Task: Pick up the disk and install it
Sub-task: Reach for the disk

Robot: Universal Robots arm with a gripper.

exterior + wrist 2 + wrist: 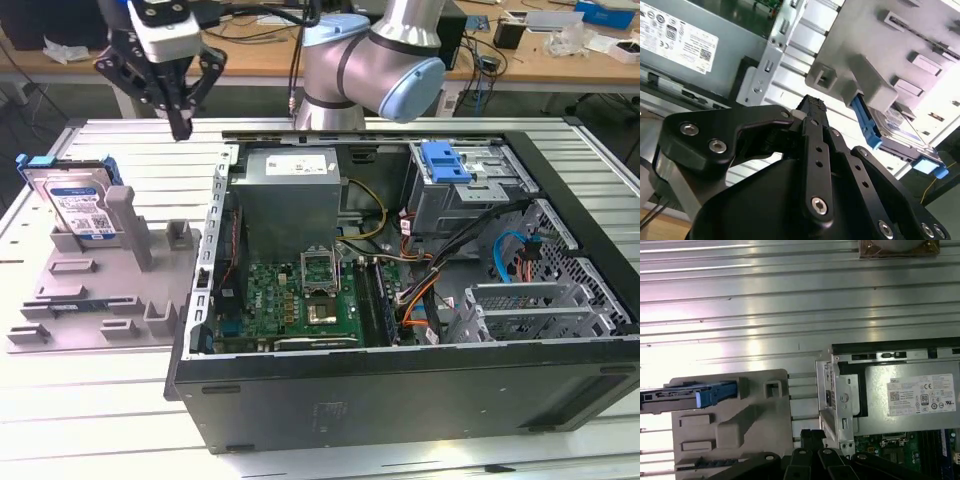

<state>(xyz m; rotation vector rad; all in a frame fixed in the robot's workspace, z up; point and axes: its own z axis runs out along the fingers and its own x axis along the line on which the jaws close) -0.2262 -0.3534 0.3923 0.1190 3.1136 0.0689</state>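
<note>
I see the gripper [180, 128] hanging over the table [110, 150], pressed together and holding nothing, between the grey holder [70, 290] and the open computer case [400, 400]. The disk [82, 208] stands on edge in the holder's far corner, well apart from the gripper.

The disk [76, 203] shows silvery metal and blue plastic; the grey holder [95, 295] looks matt.

Bright even light, white glare streaks on the table [700, 347]
</note>
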